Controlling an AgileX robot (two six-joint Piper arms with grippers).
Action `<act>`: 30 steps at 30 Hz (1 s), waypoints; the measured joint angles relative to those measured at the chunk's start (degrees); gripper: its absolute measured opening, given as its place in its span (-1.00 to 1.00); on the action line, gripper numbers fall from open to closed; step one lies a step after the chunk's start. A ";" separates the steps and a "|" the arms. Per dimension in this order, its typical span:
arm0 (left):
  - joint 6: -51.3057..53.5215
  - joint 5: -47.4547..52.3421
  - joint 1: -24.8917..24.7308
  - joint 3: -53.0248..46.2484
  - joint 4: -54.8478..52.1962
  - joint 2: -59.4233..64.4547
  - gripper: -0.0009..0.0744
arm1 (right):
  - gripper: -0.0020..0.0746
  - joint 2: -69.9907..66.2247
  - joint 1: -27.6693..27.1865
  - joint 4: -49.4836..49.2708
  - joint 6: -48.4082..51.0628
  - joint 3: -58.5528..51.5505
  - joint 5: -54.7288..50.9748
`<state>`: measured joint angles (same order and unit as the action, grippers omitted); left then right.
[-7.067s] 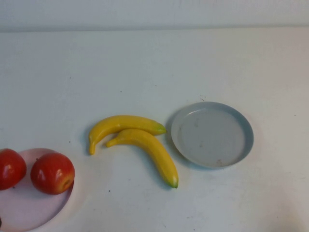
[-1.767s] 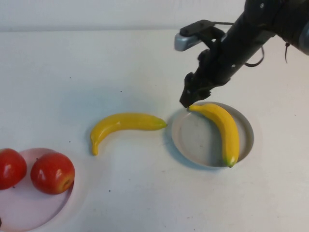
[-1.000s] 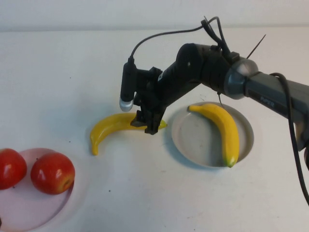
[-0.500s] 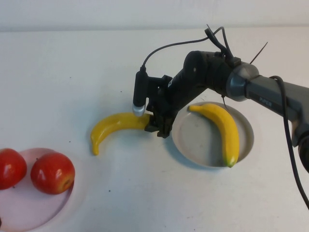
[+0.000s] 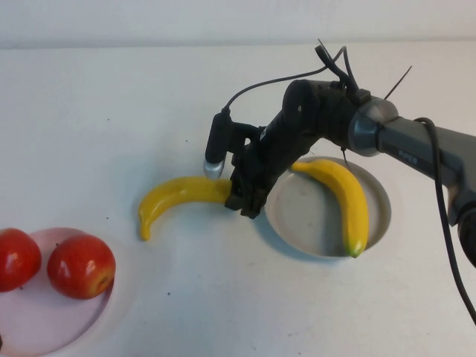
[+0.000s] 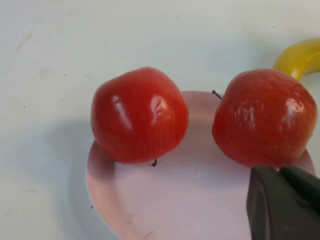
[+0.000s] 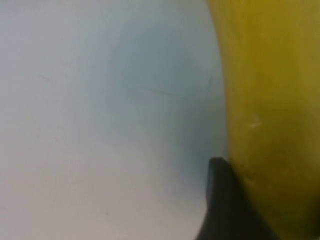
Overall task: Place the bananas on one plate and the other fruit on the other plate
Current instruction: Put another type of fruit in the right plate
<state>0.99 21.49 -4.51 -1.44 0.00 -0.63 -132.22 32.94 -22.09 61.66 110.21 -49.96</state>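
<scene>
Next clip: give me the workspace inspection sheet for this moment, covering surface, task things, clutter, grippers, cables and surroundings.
Surface: white table, faint specks.
Task things: one banana on the grey-blue plate; second banana on the table; two apples on the pink plate.
Clutter: nothing seen.
Grippers: right gripper at the second banana's plate-side end, grip not confirmed; left gripper shut, beside the apples.
Cables: black cable looping above the right arm.
Surroundings: pale wall.

One curved glossy yellow banana (image 5: pixel 343 201) now lies on the round grey-blue plate (image 5: pixel 297 216); the right gripper (image 5: pixel 239 195) is closing on the other yellow banana's (image 5: pixel 176 196) tip.
</scene>
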 joint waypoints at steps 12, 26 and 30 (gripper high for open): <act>0.00 0.00 0.00 0.00 0.00 0.00 -0.97 | -0.19 0.00 0.00 6.33 -23.91 2.86 -2.75; 0.00 0.00 0.00 0.00 0.00 0.00 -0.97 | -0.19 0.00 0.00 15.02 -59.08 26.80 -20.92; 0.00 0.00 0.00 0.00 0.00 0.00 -0.97 | -0.19 1.03 0.00 17.46 -64.95 27.81 -21.34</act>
<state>0.99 21.49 -4.51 -1.44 0.00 -0.63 -131.19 32.94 -4.64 -3.30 138.02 -71.30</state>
